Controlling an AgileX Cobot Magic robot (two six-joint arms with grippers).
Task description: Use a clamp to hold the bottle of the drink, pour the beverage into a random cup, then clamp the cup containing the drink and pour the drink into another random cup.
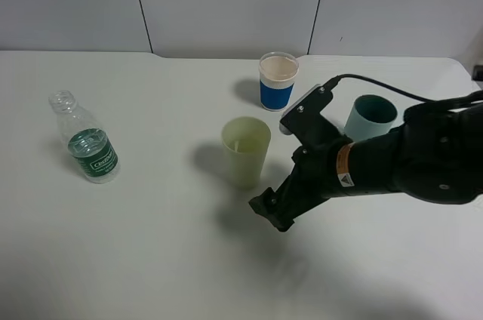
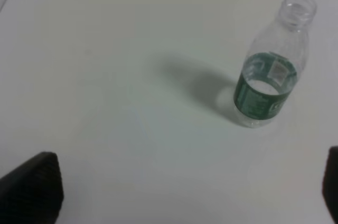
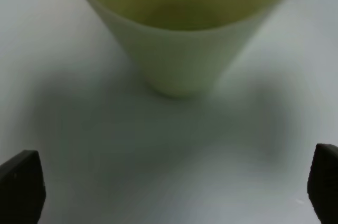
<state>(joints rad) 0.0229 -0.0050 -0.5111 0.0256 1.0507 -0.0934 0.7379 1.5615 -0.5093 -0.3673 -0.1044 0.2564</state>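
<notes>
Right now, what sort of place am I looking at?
Probably a robot lab bench: a plain white table, a black robot arm over it, and props like an uncapped bottle and a yellowish cup.

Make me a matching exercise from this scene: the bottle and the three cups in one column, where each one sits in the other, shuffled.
1. bottle
2. blue-banded paper cup
3. pale green cup
4. teal tumbler

A. partly hidden by the right arm
B. alone on the left side
C. just ahead of the right gripper
D. farthest back

Pairs: 1-B, 2-D, 3-C, 4-A
</notes>
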